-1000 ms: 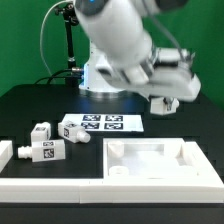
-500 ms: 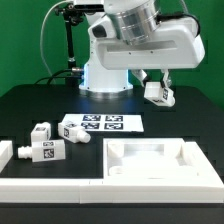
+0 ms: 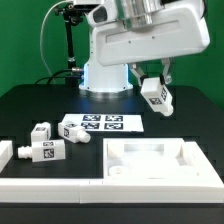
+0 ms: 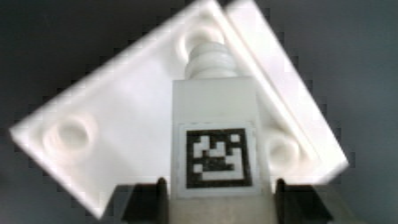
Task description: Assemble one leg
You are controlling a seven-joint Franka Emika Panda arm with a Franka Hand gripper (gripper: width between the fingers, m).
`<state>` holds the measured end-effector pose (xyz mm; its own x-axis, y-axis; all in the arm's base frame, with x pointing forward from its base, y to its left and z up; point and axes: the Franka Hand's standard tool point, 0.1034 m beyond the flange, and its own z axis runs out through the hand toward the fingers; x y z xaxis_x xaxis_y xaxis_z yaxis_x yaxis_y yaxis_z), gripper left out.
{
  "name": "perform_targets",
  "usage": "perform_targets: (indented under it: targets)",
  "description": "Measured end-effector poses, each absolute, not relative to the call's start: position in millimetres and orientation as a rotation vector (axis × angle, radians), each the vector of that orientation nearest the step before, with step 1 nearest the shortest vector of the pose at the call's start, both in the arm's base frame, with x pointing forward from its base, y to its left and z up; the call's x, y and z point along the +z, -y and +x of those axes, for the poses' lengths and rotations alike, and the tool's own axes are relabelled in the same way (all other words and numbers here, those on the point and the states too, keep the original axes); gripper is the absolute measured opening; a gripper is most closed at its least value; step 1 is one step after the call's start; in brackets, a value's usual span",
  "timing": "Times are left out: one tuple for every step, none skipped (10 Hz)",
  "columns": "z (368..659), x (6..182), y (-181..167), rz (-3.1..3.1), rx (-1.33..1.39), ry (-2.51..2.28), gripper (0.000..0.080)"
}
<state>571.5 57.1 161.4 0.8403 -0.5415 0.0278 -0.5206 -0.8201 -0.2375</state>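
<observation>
My gripper is shut on a white leg with a black-and-white tag, held in the air at the exterior view's right, above the far side of the large white square panel. In the wrist view the leg sticks out from between my fingers, its narrow threaded end pointing at the panel below, whose round corner holes show. Three more legs lie on the table at the exterior view's left: one, one and one.
The marker board lies on the black table behind the panel. A long white border rail runs along the front and around the left. The robot base and a black post stand at the back.
The arm has swung and risen at the exterior view's right. The held leg has gone from low beside the arm to higher up, above the panel's far side.
</observation>
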Motion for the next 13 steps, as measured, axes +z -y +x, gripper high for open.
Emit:
perform_targets:
  targets:
    - [581.0, 167.5, -64.8, -2.817, -0.332, -0.782, 0.0282]
    - [574.0, 161.5, -71.1, -2.813, -0.378, -0.781, 0.0284]
    - [574.9, 161.4, -73.8, -2.802, -0.419, -0.785, 0.0284]
    - [578.5, 164.8, -80.1, -2.764, -0.527, -0.805, 0.0284]
    - [578.5, 162.5, -88.0, -2.757, -0.583, -0.78, 0.0284]
    - [584.3, 160.1, -94.4, -2.753, -0.639, -0.756, 0.0284]
    - [591.8, 161.1, -97.3, -2.753, -0.697, -0.73, 0.0284]
    - [599.7, 160.4, -100.3, -2.754, -0.765, -0.689, 0.0284]
    - [604.5, 156.4, -110.1, -2.755, -0.837, -0.636, 0.0284]
    - [606.1, 151.4, -114.6, -2.784, -0.907, -0.538, 0.0284]
    - [606.7, 147.6, -111.4, -2.818, -0.951, -0.453, 0.0284]
    - [606.4, 147.6, -110.3, -2.814, -0.943, -0.478, 0.0284]
    - [606.1, 147.3, -109.7, -2.816, -0.943, -0.478, 0.0284]
